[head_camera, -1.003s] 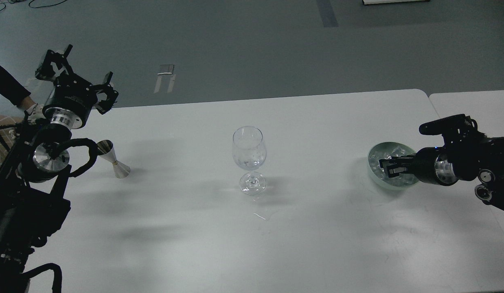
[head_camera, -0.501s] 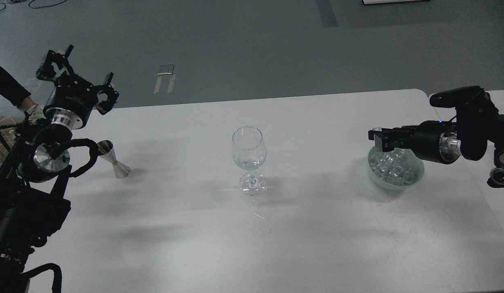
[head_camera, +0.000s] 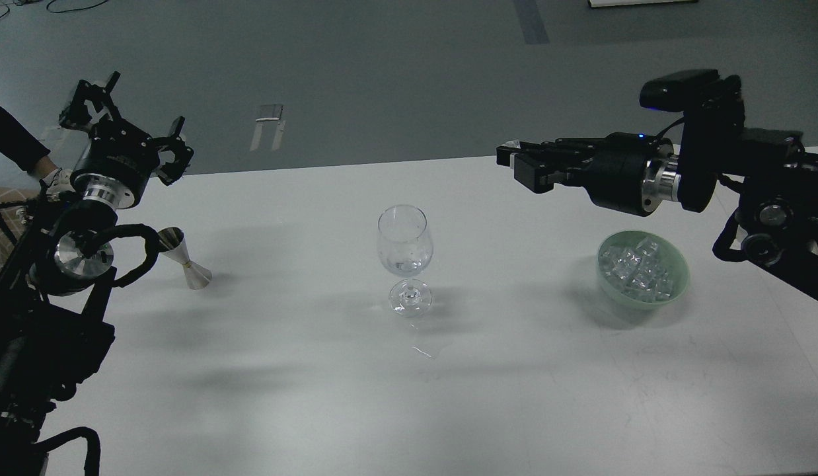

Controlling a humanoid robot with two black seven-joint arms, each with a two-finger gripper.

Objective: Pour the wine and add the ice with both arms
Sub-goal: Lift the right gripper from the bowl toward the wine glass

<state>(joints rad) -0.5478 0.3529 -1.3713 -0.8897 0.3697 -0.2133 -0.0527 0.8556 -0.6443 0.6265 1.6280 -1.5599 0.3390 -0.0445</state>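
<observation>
Risen from the bowl (head_camera: 673, 281), the right end effector (head_camera: 511, 157) now hangs above the white desk (head_camera: 316, 396), between bowl and wine glass (head_camera: 404, 254) — fingers close together, a small clear piece at the tip. Left end effector (head_camera: 128, 125) spread wide, holding nothing. Ice (head_camera: 637, 271) sits heaped in the bowl.

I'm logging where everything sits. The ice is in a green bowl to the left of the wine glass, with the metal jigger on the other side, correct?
Not quite. The head view shows the green bowl of ice to the right of the wine glass; the metal jigger stands on the left side.
</observation>
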